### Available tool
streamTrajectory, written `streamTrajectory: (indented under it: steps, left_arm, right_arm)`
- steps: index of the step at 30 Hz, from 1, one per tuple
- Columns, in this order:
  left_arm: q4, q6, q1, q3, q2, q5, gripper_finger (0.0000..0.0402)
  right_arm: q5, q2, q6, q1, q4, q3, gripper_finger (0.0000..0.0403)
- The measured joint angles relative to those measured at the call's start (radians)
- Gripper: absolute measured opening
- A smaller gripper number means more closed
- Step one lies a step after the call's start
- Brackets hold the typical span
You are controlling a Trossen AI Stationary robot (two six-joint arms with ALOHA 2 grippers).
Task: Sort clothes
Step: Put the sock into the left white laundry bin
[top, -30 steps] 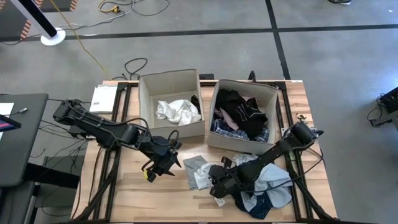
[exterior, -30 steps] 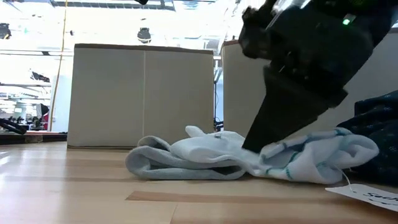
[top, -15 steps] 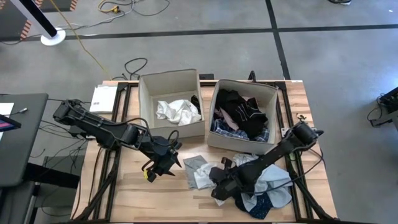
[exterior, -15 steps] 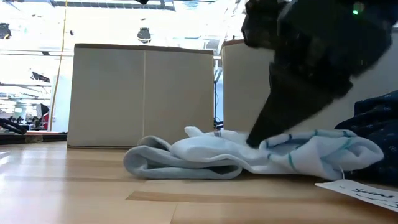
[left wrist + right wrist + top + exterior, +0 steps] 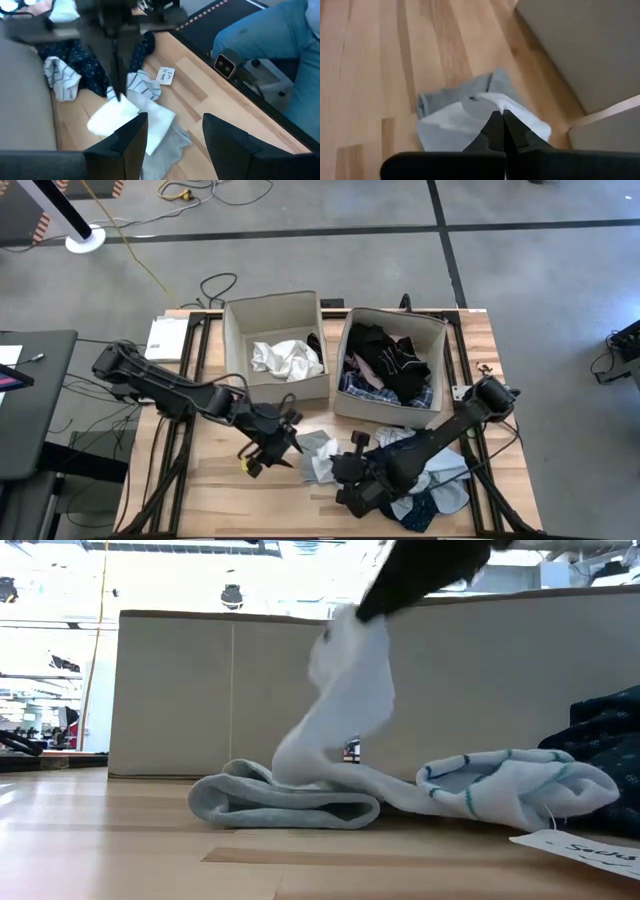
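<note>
A white garment (image 5: 345, 710) lies on a grey garment (image 5: 280, 802) on the table, in front of the two beige boxes. My right gripper (image 5: 500, 124) is shut on the white garment above the table; it also shows in the high view (image 5: 338, 467) and in the low view (image 5: 385, 590). My left gripper (image 5: 172, 127) is open and empty just to the left of these garments, and shows in the high view (image 5: 283, 443). A white sock with teal stripes (image 5: 515, 785) and a navy dotted garment (image 5: 605, 735) lie to the right. My right gripper pinches a raised part of the white garment (image 5: 496, 104) between its two shut fingers, slanting down from above. That part is drawn up below the fingers (image 5: 350, 650). The garment's lower end (image 5: 300, 765) still rests on the grey garment.
The left beige box (image 5: 238, 350) holds a white garment. The right beige box (image 5: 345, 385) holds dark, pink and plaid clothes. More clothes (image 5: 435, 485) lie heaped under my right arm. A paper tag (image 5: 585, 852) lies on the table near the front.
My right gripper has gone up with the white garment. One part of it has been drawn up off the pile, while its lower end and the grey garment have stayed down. My left gripper has gone toward the table's right edge, nearer the garments.
</note>
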Motion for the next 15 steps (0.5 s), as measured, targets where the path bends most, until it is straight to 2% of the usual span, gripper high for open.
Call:
streamTrajectory:
  steps: [8,15]
  left_arm:
    - [0.104,0.009,0.000,0.000,0.130,-0.168,0.0211]
    - [0.263,0.016,0.000,0.000,0.187,-0.191,0.0279]
  right_arm:
    - [0.038,0.000,-0.020,0.027,-0.117,0.098,0.0000]
    - [0.049,0.000,-0.093,0.055,-0.117,0.131,0.0000]
